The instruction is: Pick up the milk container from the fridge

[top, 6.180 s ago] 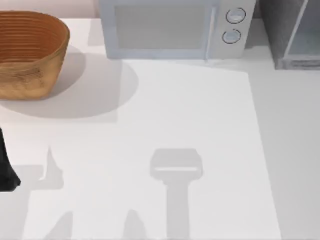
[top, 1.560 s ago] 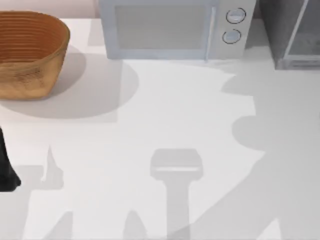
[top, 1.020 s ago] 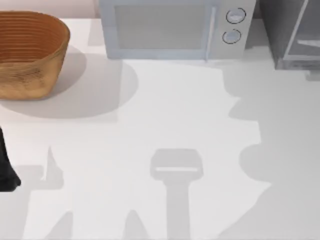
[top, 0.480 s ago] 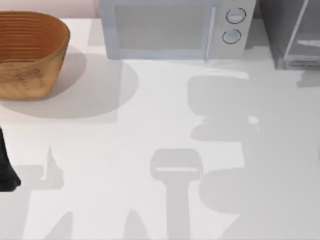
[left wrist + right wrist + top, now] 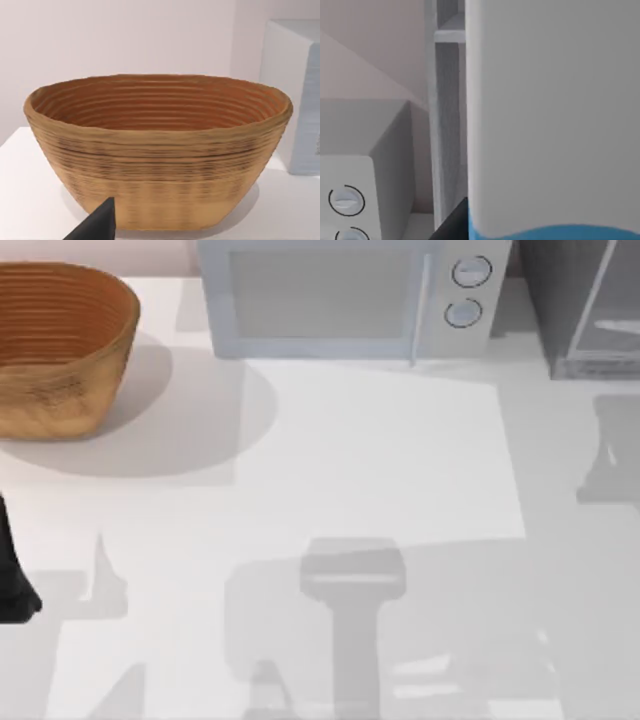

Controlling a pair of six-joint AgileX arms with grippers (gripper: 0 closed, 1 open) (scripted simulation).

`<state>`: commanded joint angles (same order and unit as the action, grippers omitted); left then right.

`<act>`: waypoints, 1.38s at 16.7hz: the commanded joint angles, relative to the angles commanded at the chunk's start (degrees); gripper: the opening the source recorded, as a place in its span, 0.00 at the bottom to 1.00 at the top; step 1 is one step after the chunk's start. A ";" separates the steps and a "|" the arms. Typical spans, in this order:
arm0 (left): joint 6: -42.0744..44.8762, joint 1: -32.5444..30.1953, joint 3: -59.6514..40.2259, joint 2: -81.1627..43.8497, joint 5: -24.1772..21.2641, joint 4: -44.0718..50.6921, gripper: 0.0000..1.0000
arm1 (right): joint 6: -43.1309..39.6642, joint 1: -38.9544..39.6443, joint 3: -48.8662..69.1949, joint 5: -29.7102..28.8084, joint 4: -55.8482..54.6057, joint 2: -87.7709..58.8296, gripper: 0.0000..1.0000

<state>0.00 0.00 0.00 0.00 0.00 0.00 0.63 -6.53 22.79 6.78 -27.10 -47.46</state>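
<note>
One milk container [image 5: 550,115] looms beside the fridge [image 5: 585,305] at the table's far right corner; jaw state unclear, so the carton could slip.

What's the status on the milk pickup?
Left tool parked at table's left edge. Milk container looms close before right wrist camera, fridge behind. Grip unconfirmed.

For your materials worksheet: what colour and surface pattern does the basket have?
The basket is tan-brown with horizontal ribbed bands, seen best in the left wrist view.
</note>
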 joint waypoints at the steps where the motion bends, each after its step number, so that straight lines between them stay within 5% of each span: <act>1: 0.00 0.00 0.00 0.00 0.00 0.00 1.00 | -0.02 0.76 -2.95 -0.78 3.45 6.74 0.00; 10: 0.00 0.00 0.00 0.00 0.00 0.00 1.00 | -0.56 6.12 -21.62 -6.37 25.66 45.26 0.00; 23: 0.00 0.00 0.00 0.00 0.00 0.00 1.00 | -0.74 6.56 -18.46 -2.40 18.89 38.18 0.00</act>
<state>0.00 0.00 0.00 0.00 0.00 0.00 -0.10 0.03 4.33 4.38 -8.21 -9.28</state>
